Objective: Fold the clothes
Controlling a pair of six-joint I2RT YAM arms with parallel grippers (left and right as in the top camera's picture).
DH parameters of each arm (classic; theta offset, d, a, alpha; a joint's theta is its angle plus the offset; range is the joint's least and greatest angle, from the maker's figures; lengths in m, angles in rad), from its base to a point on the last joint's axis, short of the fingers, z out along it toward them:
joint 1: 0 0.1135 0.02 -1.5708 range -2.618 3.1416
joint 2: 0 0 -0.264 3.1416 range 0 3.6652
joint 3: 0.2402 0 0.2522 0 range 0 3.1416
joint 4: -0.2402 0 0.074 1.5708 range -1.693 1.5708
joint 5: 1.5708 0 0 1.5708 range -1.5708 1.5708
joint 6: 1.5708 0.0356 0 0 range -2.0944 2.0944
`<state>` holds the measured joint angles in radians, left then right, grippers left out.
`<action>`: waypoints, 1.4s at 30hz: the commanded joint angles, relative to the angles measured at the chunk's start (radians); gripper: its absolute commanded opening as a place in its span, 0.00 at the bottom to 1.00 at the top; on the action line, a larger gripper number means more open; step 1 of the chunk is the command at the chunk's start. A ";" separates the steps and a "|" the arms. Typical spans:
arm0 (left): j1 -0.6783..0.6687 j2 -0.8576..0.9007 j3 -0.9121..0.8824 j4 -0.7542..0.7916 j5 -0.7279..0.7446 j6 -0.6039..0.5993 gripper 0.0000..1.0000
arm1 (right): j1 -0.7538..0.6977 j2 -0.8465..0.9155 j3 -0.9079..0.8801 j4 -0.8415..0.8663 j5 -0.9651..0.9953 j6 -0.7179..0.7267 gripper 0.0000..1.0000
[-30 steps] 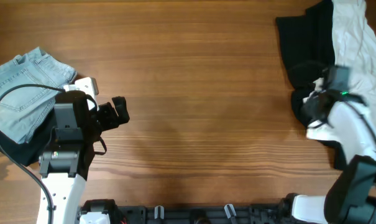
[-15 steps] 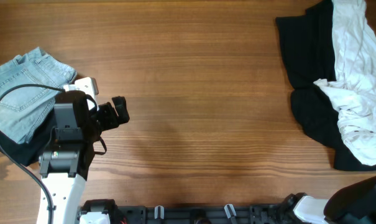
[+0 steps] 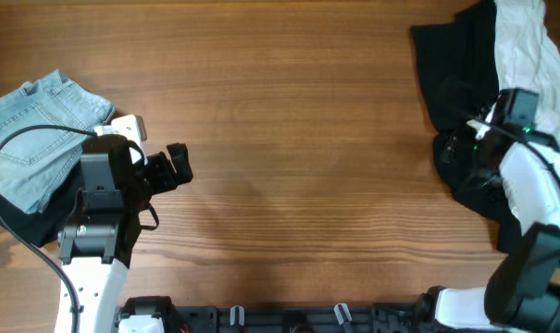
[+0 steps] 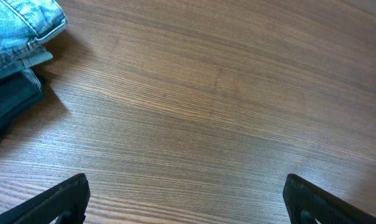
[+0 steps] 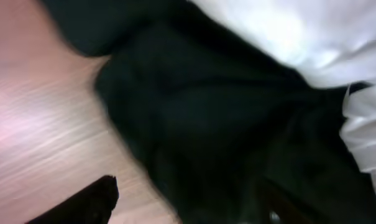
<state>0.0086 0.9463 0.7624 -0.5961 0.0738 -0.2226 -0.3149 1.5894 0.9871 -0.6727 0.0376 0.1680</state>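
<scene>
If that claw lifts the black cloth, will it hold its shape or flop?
Probably flop: the black cloth lies rumpled in soft folds. It would likely drag along the white cloth lying partly over it. Pushed across the smooth table, it would probably bunch up.

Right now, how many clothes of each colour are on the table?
Blue jeans: 1
White cloth: 1
Black heap beside the white cloth: 1, though it may be more than one piece
Dark cloth under the jeans: 1
Total: 4
</scene>
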 commanded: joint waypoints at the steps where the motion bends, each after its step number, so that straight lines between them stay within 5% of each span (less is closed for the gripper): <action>1: 0.005 0.003 0.018 0.004 0.008 -0.002 1.00 | 0.002 0.059 -0.090 0.088 0.068 0.049 0.77; 4: 0.005 0.003 0.018 0.004 0.008 -0.002 1.00 | 0.002 0.093 -0.139 0.148 -0.009 0.040 0.69; 5: 0.005 0.003 0.018 0.004 0.008 -0.002 1.00 | 0.002 0.109 -0.148 0.157 -0.041 0.038 0.52; 6: 0.005 0.003 0.018 0.004 0.008 -0.002 1.00 | 0.002 0.119 -0.149 0.150 -0.087 0.020 0.23; 7: 0.005 0.003 0.018 0.004 0.008 -0.002 1.00 | 0.002 0.121 -0.149 0.143 -0.158 -0.014 0.04; 11: 0.005 0.003 0.018 0.009 0.008 -0.002 1.00 | 0.063 0.119 -0.146 0.108 -0.613 -0.171 0.04; 15: 0.005 0.003 0.018 0.036 0.013 -0.002 1.00 | 0.273 0.119 -0.131 0.113 -0.771 -0.190 0.04; 19: 0.005 0.009 0.018 0.081 0.092 -0.002 1.00 | 0.583 0.119 -0.107 0.285 -0.771 -0.085 0.11; 24: 0.005 0.057 0.018 0.123 0.234 -0.003 1.00 | 0.806 0.119 -0.055 0.558 -0.676 0.069 0.41; 29: 0.005 0.117 0.018 0.172 0.351 -0.003 1.00 | 0.789 0.105 0.007 0.455 -0.447 0.067 0.96; 42: -0.280 0.491 0.018 0.285 0.379 -0.024 0.97 | 0.545 -0.002 0.058 0.059 -0.089 0.045 1.00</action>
<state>-0.2031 1.3502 0.7662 -0.3393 0.4324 -0.2230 0.2348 1.5993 1.0298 -0.5659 -0.2199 0.2157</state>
